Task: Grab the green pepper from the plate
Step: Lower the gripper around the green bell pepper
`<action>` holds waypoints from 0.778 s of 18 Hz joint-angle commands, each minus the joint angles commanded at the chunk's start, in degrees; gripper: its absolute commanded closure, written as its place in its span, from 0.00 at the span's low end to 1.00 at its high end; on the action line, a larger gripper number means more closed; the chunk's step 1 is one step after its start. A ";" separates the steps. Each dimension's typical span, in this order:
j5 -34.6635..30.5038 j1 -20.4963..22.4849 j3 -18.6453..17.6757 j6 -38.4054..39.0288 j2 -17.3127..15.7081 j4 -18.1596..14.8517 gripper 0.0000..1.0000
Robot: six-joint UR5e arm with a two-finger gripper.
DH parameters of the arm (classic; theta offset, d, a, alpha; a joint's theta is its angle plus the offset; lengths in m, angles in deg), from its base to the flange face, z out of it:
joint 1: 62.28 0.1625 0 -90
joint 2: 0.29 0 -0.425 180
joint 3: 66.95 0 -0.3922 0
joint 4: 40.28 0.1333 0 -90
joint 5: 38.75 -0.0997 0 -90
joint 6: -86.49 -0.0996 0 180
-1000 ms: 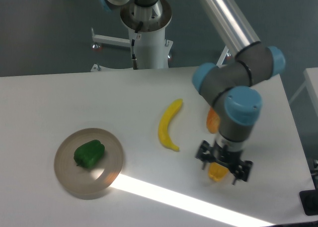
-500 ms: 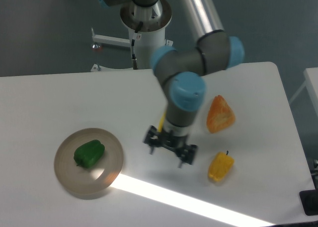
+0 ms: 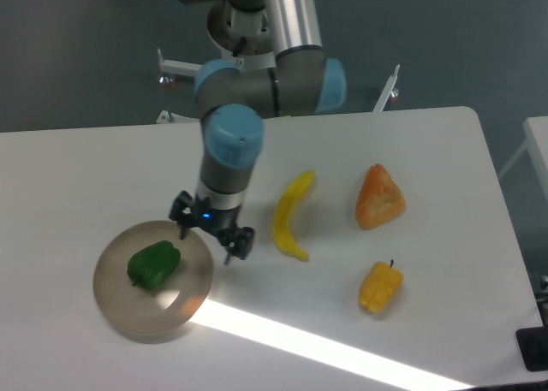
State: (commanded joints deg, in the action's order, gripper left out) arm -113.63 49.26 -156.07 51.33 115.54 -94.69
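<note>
In one second I have crossed about a third of the table: I was above the yellow pepper [image 3: 380, 287] at the right side, then in the middle over the banana [image 3: 292, 214], and now my gripper [image 3: 211, 232] hangs over the right rim of the plate [image 3: 120, 306]. My two fingers stand apart and they hold nothing. The green pepper [image 3: 154, 264] lies on the plate, close to its middle, and it has not moved in this time; it is near me but I do not touch it. I judge that the long travel is almost finished. What remains is a short shift to the left so the pepper comes between my fingers, then the descent and the closing. The orange wedge [image 3: 379, 197] is well apart from me
</note>
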 joint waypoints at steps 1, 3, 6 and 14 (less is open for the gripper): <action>0.00 -0.79 0.00 0.00 0.26 0.70 0.00; 0.00 -1.94 -0.17 0.09 0.44 1.50 0.00; 0.00 -2.29 -0.53 -0.34 0.44 1.76 0.00; -0.26 -2.91 -0.09 -3.86 2.46 1.85 0.00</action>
State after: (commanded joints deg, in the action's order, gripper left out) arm -113.90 46.35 -156.16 47.46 118.00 -92.84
